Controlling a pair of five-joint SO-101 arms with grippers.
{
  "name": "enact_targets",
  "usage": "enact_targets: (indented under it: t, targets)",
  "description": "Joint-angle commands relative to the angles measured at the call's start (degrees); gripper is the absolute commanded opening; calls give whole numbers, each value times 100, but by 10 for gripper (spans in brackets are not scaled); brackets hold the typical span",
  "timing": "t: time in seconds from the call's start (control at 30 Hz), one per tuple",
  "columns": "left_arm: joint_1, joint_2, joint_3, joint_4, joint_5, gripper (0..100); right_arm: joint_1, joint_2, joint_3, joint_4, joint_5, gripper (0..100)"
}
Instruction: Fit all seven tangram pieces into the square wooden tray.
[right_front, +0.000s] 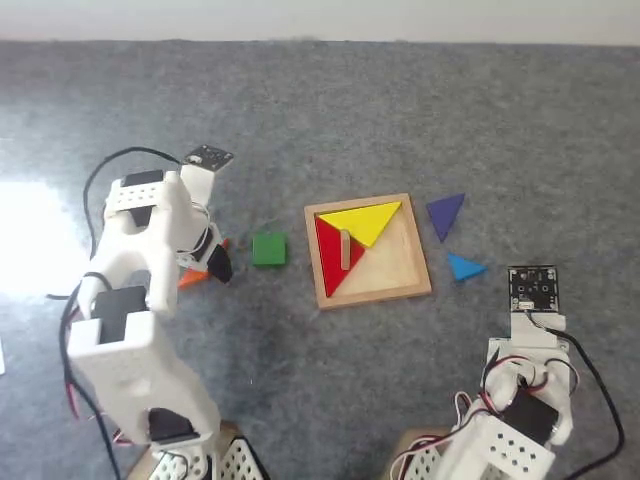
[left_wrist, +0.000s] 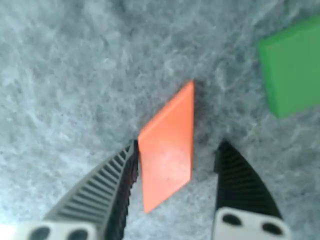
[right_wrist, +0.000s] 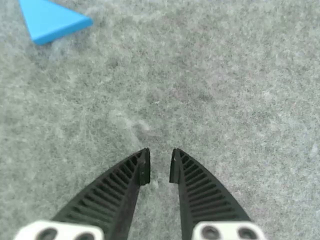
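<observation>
Grey felt covers the desk (right_front: 500, 120), and two arms stand at its near edge. The left arm (right_front: 135, 300) is stretched out and bent down over the felt, well to one side of the tray. The right arm (right_front: 520, 400) sits folded back on the tray's other side. The wooden tray (right_front: 375, 293) lies at the middle, with a yellow triangle (right_front: 365, 220) and a red triangle (right_front: 328, 255) already in it and the rest of its floor mostly bare. Loose on the felt are a green square (right_front: 268, 249) between the left arm and the tray, an orange piece (left_wrist: 167, 150) beneath the left arm, and a purple triangle (right_front: 445, 213) and a blue triangle (right_front: 464, 267) just beyond the tray on the right arm's side.

The coming move turns on the orange piece, a flat parallelogram, to which the left arm is far the nearer. The left fingers (left_wrist: 120, 175) are spread wide and empty, one on each side of it. One lies right against a long edge, and the other stands apart from the opposite edge. The piece's long axis runs roughly along the fingers, pointing away from the wrist, so closing would likely squeeze it across its narrow width. The right fingers (right_wrist: 130, 185) are nearly together with a thin gap at the tips. They hold nothing and are over bare felt, with the blue triangle ahead of them.
</observation>
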Motion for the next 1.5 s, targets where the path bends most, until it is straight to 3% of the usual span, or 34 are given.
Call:
enact_targets:
  t: [0.0,0.37,0.6,0.73,0.9,1.07,1.47]
  targets:
    - [18,316,-286,97,35,155,-84,-110,97,40,53,95]
    - [79,-105,-523,633,396,2,-84,-110,97,31,44,95]
    - [756,-1169,-523,1310,1116,11,-84,-110,97,22,26,95]
    - [1407,-1969,-514,1609,1785,11,-84,-110,97,22,26,95]
    - [2892,-2444,-558,1547,2769,12,-84,-110,97,40,18,95]
    - [4123,-2075,-831,932,3842,12,-84,-110,97,57,18,94]
    - [4905,290,-2985,316,5749,12,-84,-110,97,57,18,94]
